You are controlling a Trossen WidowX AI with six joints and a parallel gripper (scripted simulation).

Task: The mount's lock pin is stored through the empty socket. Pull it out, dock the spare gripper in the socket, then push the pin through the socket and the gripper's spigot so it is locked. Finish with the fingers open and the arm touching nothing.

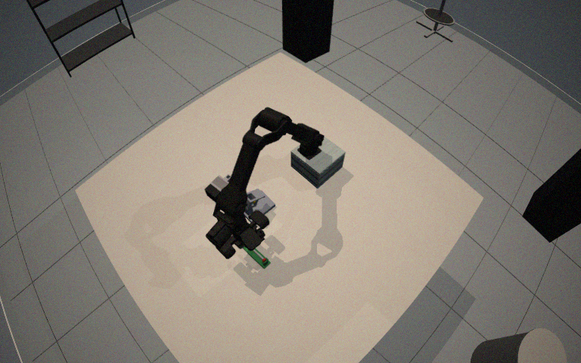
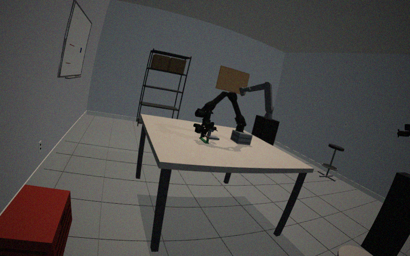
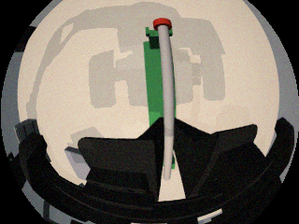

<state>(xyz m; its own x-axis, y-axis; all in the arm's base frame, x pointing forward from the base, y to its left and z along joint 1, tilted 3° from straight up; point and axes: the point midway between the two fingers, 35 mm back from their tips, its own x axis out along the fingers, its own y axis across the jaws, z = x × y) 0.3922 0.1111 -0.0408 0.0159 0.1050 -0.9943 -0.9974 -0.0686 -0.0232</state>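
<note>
My gripper (image 3: 165,121) is shut on the lock pin (image 3: 167,79), a thin grey rod with a red head (image 3: 163,22) (image 1: 265,260). The pin lies lengthwise between the fingers, its head pointing away and its plain end showing past them. It is over or in a long green holder (image 1: 261,262) (image 2: 203,140) (image 3: 152,79) with raised ends; whether it touches the holder is unclear. A pale grey-lilac piece (image 1: 265,202) (image 2: 214,137) and another pale piece (image 1: 219,183) are beside the arm, partly hidden by it. I cannot tell which is the mount or the spare gripper; the socket is hidden.
The arm's base stands on a grey layered block (image 1: 330,160) (image 2: 241,137) on the pale table (image 1: 364,256) (image 2: 235,157). The forearm passes above the pale pieces. Shelves, dark pedestals and another grey arm (image 2: 267,99) stand away from the table.
</note>
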